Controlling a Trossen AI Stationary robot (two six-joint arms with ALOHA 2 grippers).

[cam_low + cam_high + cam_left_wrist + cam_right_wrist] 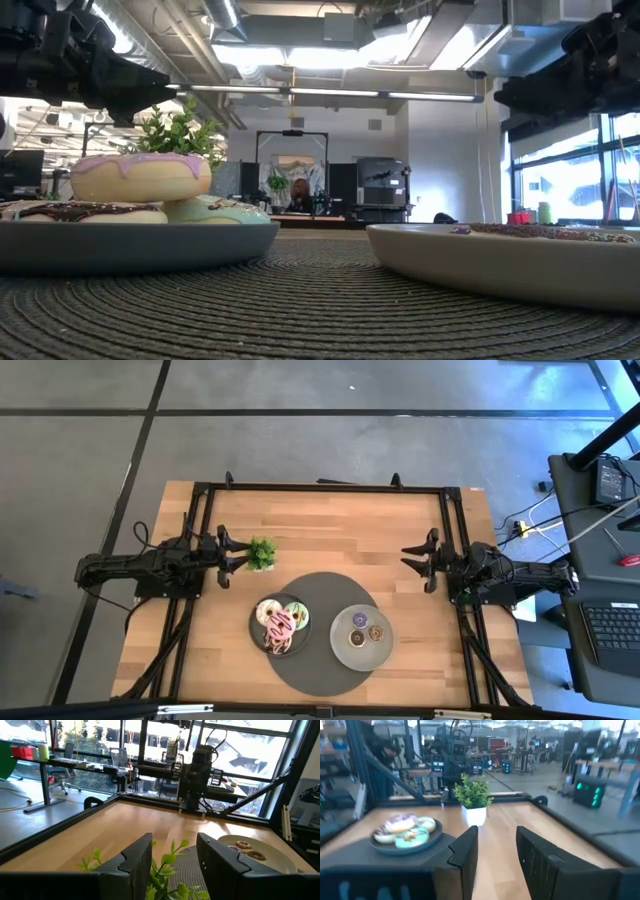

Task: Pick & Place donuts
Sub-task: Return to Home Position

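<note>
Now we hold the left gripper (225,553) and right gripper (415,559) partly open and empty, well apart from the large donuts (281,624) piled on the dark plate (300,646).

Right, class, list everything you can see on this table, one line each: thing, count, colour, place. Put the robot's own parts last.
Wooden table: one, light brown, black-framed, under everything.
Round woven mat: one, dark grey, mid-table, under both plates.
Dark grey plate: one, on the mat, nearer the left arm.
Larger iced donuts: four, white, pink with drizzle, pale green, chocolate, together on the dark grey plate.
Light grey plate: one, on the mat, nearer the right arm.
Tiny donuts: three, purple, tan, brown, on the light grey plate.
Small potted plant: one, green, white pot, just ahead of the left gripper.
Left gripper: dark, open, left side.
Right gripper: dark, open, right side.
</note>
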